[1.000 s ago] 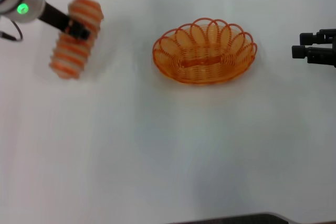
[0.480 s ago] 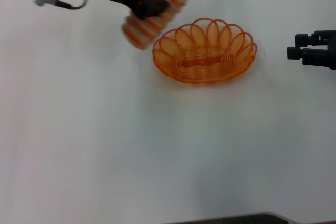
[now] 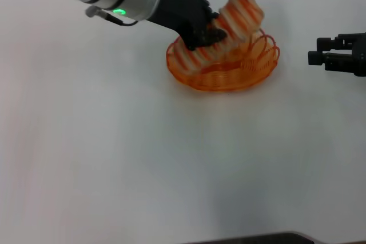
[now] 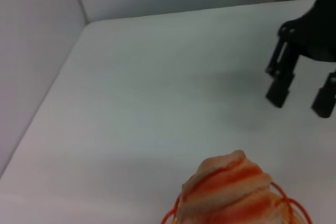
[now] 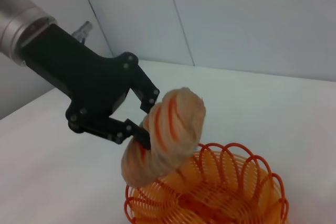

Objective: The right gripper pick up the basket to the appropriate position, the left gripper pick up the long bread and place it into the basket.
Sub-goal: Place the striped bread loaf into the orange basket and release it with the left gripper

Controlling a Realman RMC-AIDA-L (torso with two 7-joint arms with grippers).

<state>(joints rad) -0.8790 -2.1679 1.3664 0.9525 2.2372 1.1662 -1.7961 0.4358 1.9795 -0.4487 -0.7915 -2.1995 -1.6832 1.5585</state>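
White surface (image 3: 143, 164) all around, and the orange basket (image 3: 229, 78) is sitting toward its far edge, right of the middle. The left tool (image 3: 213, 34) is gripping the long bread (image 3: 231, 24) around its middle, holding it tilted over the basket with the lower end dipping inside the rim. Near the right edge, the right tool (image 3: 311, 51) is hovering with fingers parted, holding nothing, well apart from the basket.
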